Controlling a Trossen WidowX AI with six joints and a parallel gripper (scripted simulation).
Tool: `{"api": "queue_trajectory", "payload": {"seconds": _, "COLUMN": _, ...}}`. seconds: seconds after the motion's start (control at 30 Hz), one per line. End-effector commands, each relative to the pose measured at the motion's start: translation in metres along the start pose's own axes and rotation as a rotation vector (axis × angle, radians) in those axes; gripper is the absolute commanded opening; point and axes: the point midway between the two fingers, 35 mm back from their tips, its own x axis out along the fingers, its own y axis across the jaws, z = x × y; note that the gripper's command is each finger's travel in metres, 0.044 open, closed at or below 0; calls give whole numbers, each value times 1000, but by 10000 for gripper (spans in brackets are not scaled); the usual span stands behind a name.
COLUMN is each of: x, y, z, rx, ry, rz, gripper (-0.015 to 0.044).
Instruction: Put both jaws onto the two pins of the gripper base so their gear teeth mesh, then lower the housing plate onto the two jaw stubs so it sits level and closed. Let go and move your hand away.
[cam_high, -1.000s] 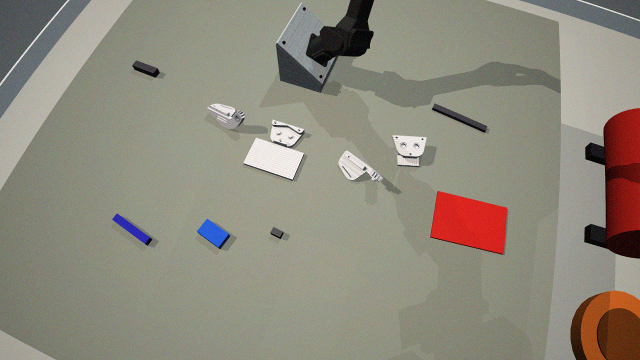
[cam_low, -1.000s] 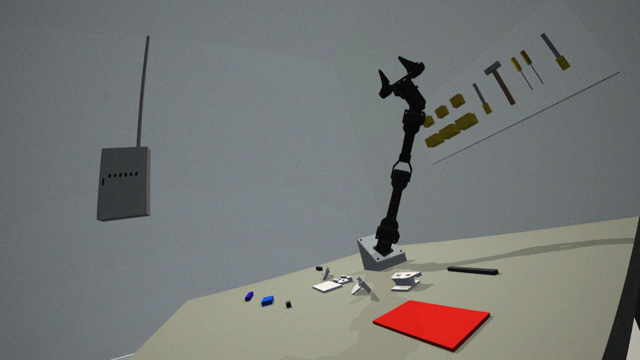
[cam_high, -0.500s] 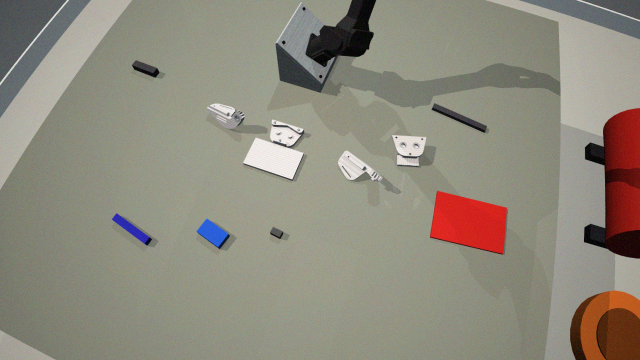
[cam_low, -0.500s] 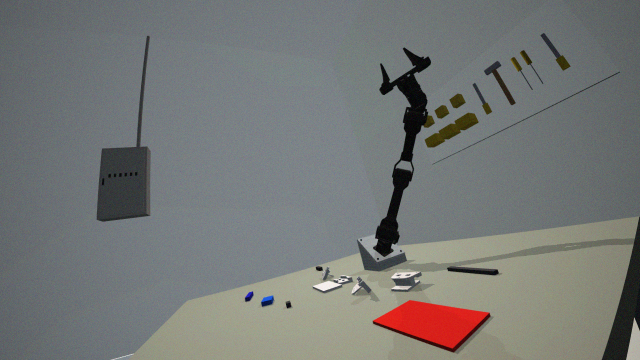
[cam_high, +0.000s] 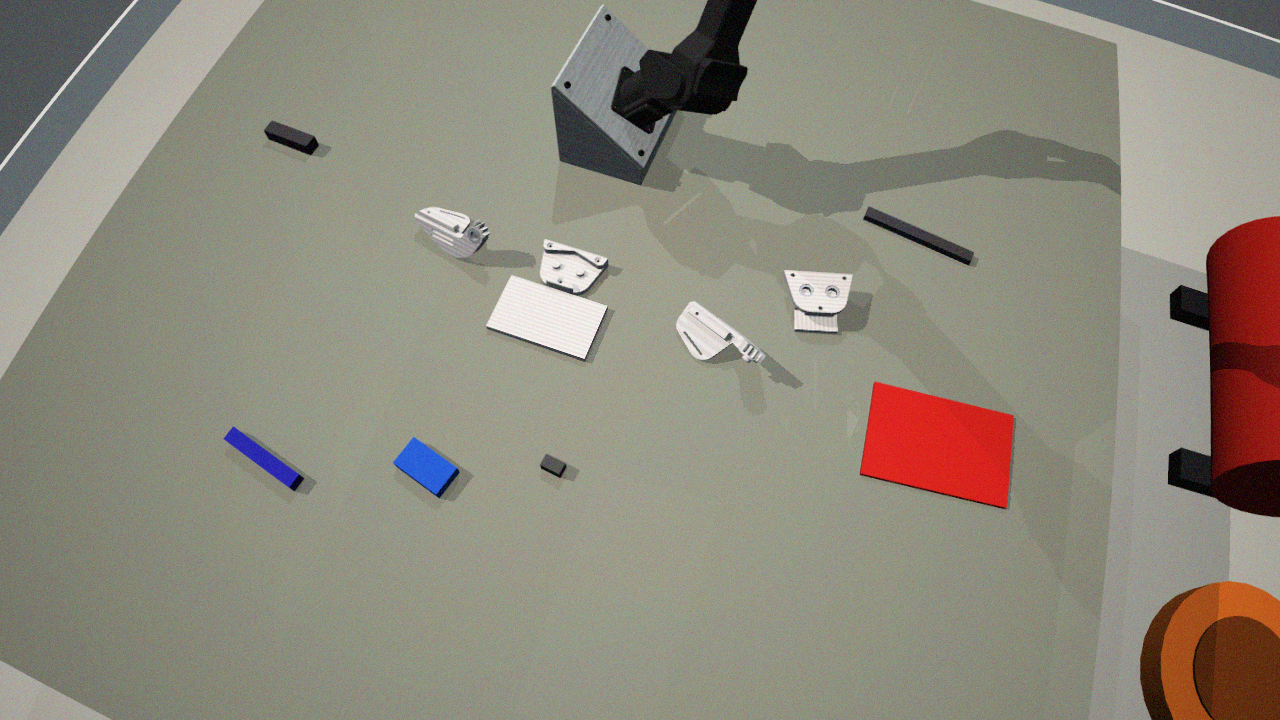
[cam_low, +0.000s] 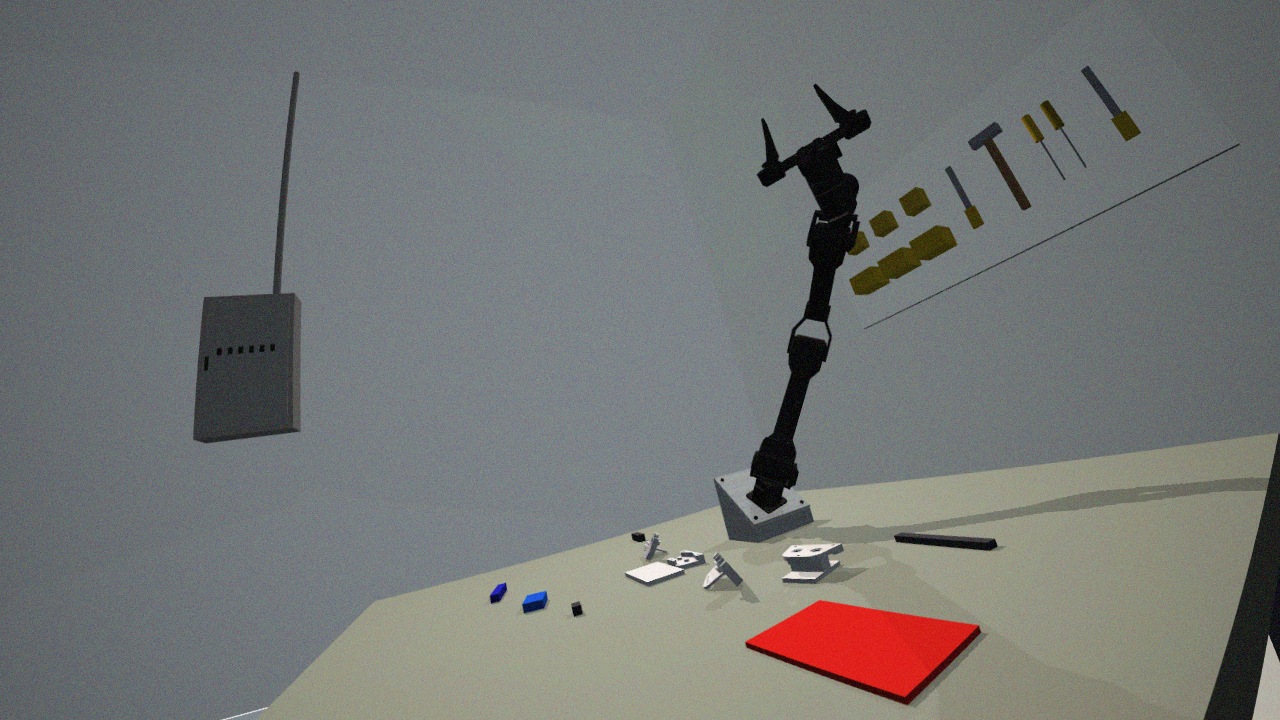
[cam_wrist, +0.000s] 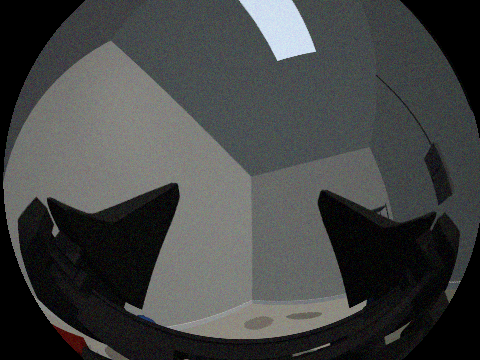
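My gripper (cam_low: 789, 102) (cam_wrist: 251, 194) is open and empty, raised high above the table; the top view does not show it. The gripper base, as it looks from its two small pins (cam_high: 572, 267) (cam_low: 691, 558), lies against a white rectangular plate (cam_high: 546, 317) (cam_low: 655, 573); whether they are joined is unclear. One white toothed jaw (cam_high: 444, 228) (cam_low: 652, 547) rests tilted left of the base in the top view. The other jaw (cam_high: 707, 333) (cam_low: 726, 571) rests tilted to the right, teeth at its right end. What looks like the housing plate (cam_high: 819, 290) (cam_low: 812, 561), with two round holes, stands raised on a foot farther right.
A red panel (cam_high: 937, 445) (cam_low: 863, 649) lies front right. A long black bar (cam_high: 920, 236) (cam_low: 945, 541) lies behind it. A blue block (cam_high: 424, 463) (cam_low: 535, 601), dark blue bar (cam_high: 261, 458) and small black block (cam_high: 553, 465) lie in front. The arm's wedge mount (cam_high: 590, 134) is at the back.
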Motion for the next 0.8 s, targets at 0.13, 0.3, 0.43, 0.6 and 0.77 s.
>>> {"api": "queue_trajectory", "payload": {"seconds": 0.13, "x": 3, "y": 2, "z": -45, "rx": -146, "ry": 104, "rz": 33, "gripper": 440}}
{"api": "queue_trajectory", "payload": {"seconds": 0.3, "x": 3, "y": 1, "z": -71, "rx": -228, "ry": 166, "rz": 51, "gripper": 440}}
{"api": "queue_trajectory", "payload": {"seconds": 0.43, "x": 3, "y": -1, "z": -91, "rx": -291, "ry": 217, "rz": 66, "gripper": 440}}
{"api": "queue_trajectory", "payload": {"seconds": 0.6, "x": 2, "y": -5, "z": -118, "rx": -365, "ry": 285, "rz": 86, "gripper": 440}}
{"api": "queue_trajectory", "payload": {"seconds": 0.77, "x": 0, "y": -9, "z": -139, "rx": -418, "ry": 340, "rz": 103, "gripper": 440}}
